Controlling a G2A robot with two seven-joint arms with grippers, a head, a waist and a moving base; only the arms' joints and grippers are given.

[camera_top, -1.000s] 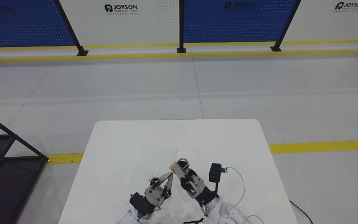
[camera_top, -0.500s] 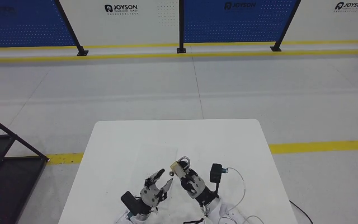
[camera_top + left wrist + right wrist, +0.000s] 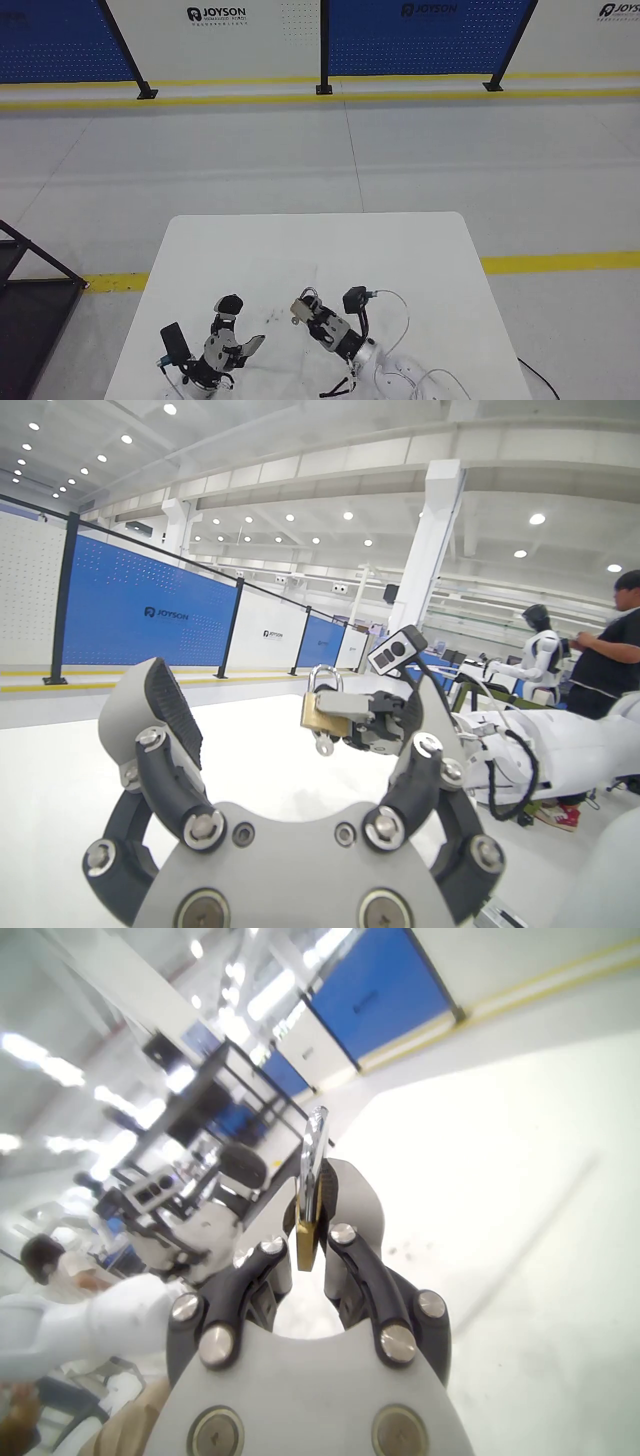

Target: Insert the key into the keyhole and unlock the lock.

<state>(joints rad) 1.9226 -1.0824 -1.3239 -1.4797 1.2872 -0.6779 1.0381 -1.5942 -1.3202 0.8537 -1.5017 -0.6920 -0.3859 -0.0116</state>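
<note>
Left gripper [image 3: 241, 324]: near-left part of the white table [image 3: 300, 250], fingers spread wide apart. Right gripper [image 3: 312, 316]: just right of it, slightly farther, clamped on the brass padlock [image 3: 305, 1238], held off the table. Key [image 3: 324, 745]: seated in the padlock's keyhole.

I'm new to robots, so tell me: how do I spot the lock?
Over the white table, find the right tool. It is shut on a small brass padlock with a silver shackle. Nothing else is brass, and a silver key sticks from its base; the left tool is open.
</note>
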